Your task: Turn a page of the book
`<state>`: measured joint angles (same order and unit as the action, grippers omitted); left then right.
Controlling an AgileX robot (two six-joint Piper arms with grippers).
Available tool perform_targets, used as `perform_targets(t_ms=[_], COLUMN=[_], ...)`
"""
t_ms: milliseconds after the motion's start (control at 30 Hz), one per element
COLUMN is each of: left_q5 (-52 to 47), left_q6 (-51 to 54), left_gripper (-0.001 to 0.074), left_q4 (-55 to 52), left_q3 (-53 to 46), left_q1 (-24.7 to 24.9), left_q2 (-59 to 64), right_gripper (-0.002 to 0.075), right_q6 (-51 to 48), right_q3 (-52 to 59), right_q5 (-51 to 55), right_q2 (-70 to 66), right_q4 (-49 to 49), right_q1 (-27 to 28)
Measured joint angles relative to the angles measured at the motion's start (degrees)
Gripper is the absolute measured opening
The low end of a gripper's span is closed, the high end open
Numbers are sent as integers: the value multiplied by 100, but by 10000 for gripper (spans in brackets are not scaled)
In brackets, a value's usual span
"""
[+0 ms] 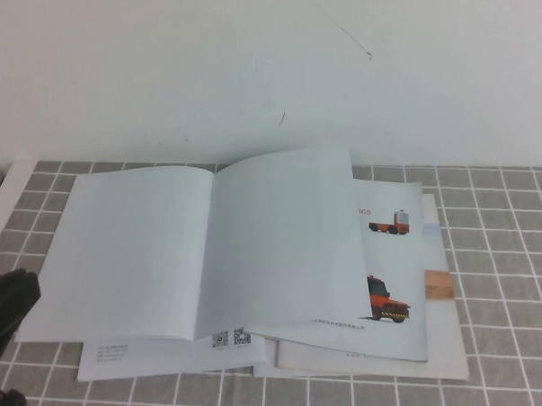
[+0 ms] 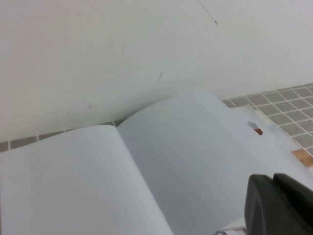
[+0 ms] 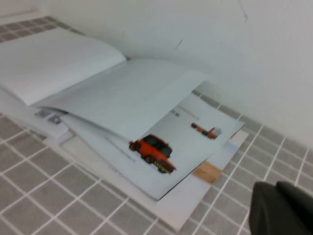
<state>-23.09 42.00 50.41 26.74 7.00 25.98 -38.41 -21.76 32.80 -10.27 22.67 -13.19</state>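
Plainly the large thin glossy white book (image 1: 206, 250) lies open mid-table, spine running near to far, blank pages up. Its right-hand white leaf (image 1: 287, 249) lies right of the left gripper (image 2: 279, 205), jaws pressed together at the near-left corner. The right gripper (image 3: 283, 208), near right, I cannot tell.

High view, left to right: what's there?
Left gripper at the table's near left edge → open book → truck brochure → bare tiled table. Right gripper is out of that view, hovering off the brochure's right side.
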Motion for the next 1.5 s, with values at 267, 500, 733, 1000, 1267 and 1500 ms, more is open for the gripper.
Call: perform_targets(t_ms=[267, 500, 733, 1000, 1267, 1500], left_q5=[-533, -914, -450, 197, 574, 455], left_q6=[-14, -28, -41, -456, -3826, -5216], left_gripper=[-2, -2, -2, -2, -2, -2], left_q4=[10, 0, -49, -1518, -4783, -5567], left_q3=[0, 0, -139, -994, -2316, -2774], left_q1=[0, 0, -49, -51, -51, -147], left_q2=[0, 0, -362, -1706, -2626, -2650], right_gripper=[-3, -3, -3, -3, -3, -3], right_q6=[-1, -11, -22, -22, -22, -22], right_q3=[0, 0, 0, 0, 0, 0], right_q5=[717, 789, 789, 794, 794, 794], right_q2=[0, 0, 0, 0, 0, 0], right_q4=[-35, -35, -35, -35, -35, -35], right_q1=[0, 0, 0, 0, 0, 0])
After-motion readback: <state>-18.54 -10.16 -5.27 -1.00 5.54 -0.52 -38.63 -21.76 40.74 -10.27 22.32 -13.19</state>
